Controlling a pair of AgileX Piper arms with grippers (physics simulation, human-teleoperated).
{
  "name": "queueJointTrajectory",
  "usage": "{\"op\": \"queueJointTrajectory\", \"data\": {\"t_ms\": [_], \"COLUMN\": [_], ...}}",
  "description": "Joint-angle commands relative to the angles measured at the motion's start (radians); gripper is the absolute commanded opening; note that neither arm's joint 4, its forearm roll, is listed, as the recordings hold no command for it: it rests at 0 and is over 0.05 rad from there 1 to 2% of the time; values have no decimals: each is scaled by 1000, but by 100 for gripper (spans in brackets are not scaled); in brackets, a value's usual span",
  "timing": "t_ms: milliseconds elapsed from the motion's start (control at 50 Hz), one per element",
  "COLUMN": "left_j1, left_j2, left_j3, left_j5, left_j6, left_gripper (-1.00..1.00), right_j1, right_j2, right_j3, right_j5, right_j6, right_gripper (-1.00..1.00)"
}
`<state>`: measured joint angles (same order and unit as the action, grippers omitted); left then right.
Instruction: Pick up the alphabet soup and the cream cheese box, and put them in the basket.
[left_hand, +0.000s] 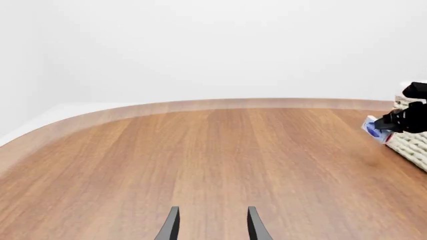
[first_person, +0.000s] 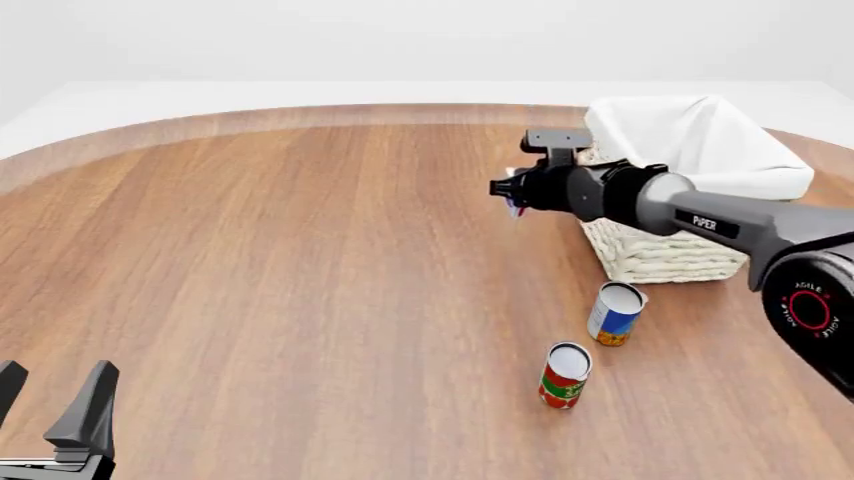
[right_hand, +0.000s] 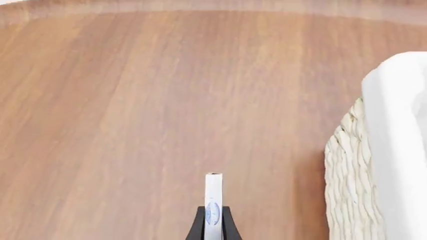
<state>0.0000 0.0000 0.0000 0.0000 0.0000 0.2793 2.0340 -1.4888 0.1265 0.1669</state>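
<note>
Left end effector (first_person: 51, 400) sits low at the near left of the table (first_person: 294, 260), fingers spread, nothing between them. Right end effector (first_person: 511, 190) is clamped on the cream cheese box (right_hand: 213, 205), held edge-on above the table just left of the basket (first_person: 667, 255). Basket's inside can't be seen past its white cloth lining. Alphabet soup (first_person: 615, 313) stands upright in front of the basket; the red and green can (first_person: 565, 375) stands nearer still.

Wicker basket (first_person: 661, 255) — smooth wooden table (first_person: 294, 260).
</note>
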Motion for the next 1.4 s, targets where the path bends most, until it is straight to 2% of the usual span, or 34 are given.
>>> {"op": "queueJointTrajectory", "data": {"t_ms": [20,140,180,220,300,380,420,460,660,1020,1400], "left_j1": [0,0,0,0,0,0,0,0,0,0,0], "left_j2": [0,0,0,0,0,0,0,0,0,0,0], "left_j3": [0,0,0,0,0,0,0,0,0,0,0], "left_j5": [0,0,0,0,0,0,0,0,0,0,0], "left_j6": [0,0,0,0,0,0,0,0,0,0,0], "left_gripper": [100,100,100,100,100,100,100,100,100,100,100], "right_j1": [7,15,36,30,35,30,33,34,39,37,11], "right_j2": [-114,-176,-204,-220,-261,-304,-317,-341,-459,-628,-745], "right_j3": [105,162,183,198,234,268,279,293,358,437,441], "right_j5": [-38,-55,-66,-62,-71,-84,-84,-87,-82,-62,-28], "right_j6": [48,62,37,58,56,21,34,14,-2,7,12], "right_gripper": [-100,-100,-100,-100,-100,-100,-100,-100,-100,-100,-100]}}
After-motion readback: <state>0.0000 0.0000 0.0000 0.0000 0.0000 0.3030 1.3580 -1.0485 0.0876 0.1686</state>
